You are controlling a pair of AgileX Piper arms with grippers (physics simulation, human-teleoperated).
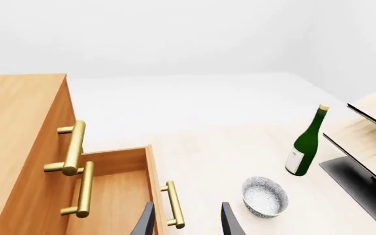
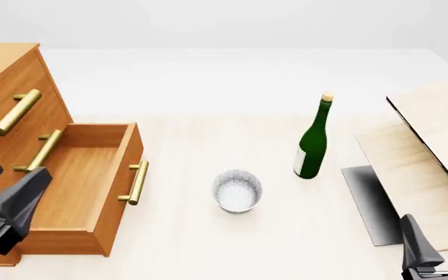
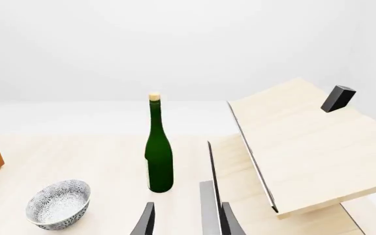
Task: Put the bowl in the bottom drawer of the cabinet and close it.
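The speckled white-grey bowl (image 2: 237, 191) stands upright on the pale table, to the right of the cabinet (image 2: 6, 87). The bottom drawer (image 2: 80, 175) is pulled out and holds nothing, its brass handle (image 2: 135, 182) facing the bowl. My left gripper (image 2: 20, 172) hangs open above the drawer's left side, holding nothing. My right gripper (image 2: 436, 224) is open at the near right, well apart from the bowl. In the left wrist view, the bowl (image 1: 264, 197) lies just beyond the open left gripper (image 1: 186, 223), beside the drawer (image 1: 119, 191). The right wrist view shows the bowl (image 3: 57, 203).
A green bottle (image 2: 311, 143) stands upright behind and to the right of the bowl. Pale wooden boards (image 2: 434, 146) on a dark base (image 2: 368, 201) fill the right side, close to my right gripper (image 3: 186, 223). The two higher drawers are shut.
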